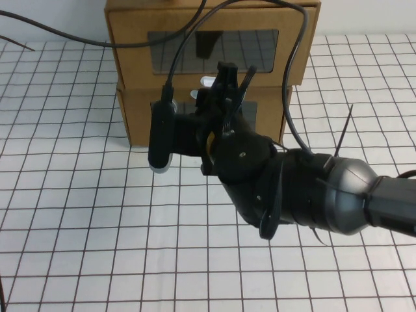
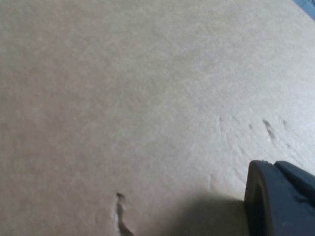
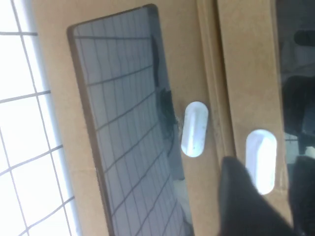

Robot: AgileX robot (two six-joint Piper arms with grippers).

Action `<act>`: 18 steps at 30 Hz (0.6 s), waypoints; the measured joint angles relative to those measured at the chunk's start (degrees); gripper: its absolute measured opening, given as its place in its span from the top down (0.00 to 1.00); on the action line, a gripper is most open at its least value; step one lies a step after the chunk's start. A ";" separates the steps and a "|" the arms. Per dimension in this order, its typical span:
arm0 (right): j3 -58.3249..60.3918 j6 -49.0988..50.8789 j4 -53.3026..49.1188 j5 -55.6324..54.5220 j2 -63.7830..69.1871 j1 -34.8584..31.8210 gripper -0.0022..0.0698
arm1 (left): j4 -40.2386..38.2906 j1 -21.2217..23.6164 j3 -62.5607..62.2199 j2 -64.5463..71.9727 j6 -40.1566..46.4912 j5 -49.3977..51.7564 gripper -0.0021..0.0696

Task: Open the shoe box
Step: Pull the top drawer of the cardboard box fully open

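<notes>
Two brown cardboard shoe boxes with dark windows stand stacked at the back of the table, the upper box [image 1: 130,39] on the lower box [image 1: 136,120]. Each front carries a small white tab [image 1: 208,81] near the seam between them. My right gripper [image 1: 232,79] points at the fronts by that seam. In the right wrist view its dark fingers [image 3: 243,201] stand apart, open, with one white tab [image 3: 261,160] in the gap between them and the other tab [image 3: 195,129] beside them. My left gripper [image 2: 280,201] shows only as a dark edge close to a plain cardboard surface [image 2: 147,98].
The boxes rest on a white table with a black grid [image 1: 78,214]. Black cables [image 1: 296,78] run from my right arm across the boxes' fronts. My right arm's bulky body [image 1: 305,188] fills the middle and right of the table.
</notes>
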 joint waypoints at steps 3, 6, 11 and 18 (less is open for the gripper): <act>0.00 0.55 -0.11 -0.09 0.00 -0.43 0.62 | 0.00 0.00 0.00 0.00 -0.86 0.04 0.98; 0.00 1.38 -0.14 -0.35 0.12 -2.04 0.60 | 0.00 0.00 0.00 0.00 -1.24 0.04 0.98; 0.00 1.73 -0.14 -0.35 0.45 -3.95 0.59 | -0.12 0.00 0.00 0.00 -1.34 0.04 0.98; -0.14 1.48 -0.34 -4.64 0.45 -4.17 0.59 | -2.27 0.00 0.00 0.27 -1.92 0.71 0.98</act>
